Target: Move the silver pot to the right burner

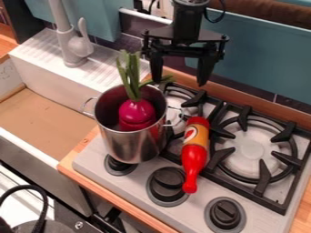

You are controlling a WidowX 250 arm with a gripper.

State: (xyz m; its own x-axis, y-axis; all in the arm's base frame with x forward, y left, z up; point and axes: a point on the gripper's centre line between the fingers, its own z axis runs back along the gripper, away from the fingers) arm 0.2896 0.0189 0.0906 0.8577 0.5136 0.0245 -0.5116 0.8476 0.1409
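claw [179,83] spread, empty, just beyond silver pot [135,146]; best straddle pot rim [166,109], avoid leaves [129,75], lift level over bottle [195,152].

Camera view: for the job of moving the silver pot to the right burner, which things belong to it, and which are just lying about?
Part of the job:
- pot, at the stove's left
- right burner, the goal
- gripper, above the stove, fingers apart

Just lying about:
- red bottle, lying between the burners
- purple vegetable, inside the pot
- faucet, by the sink
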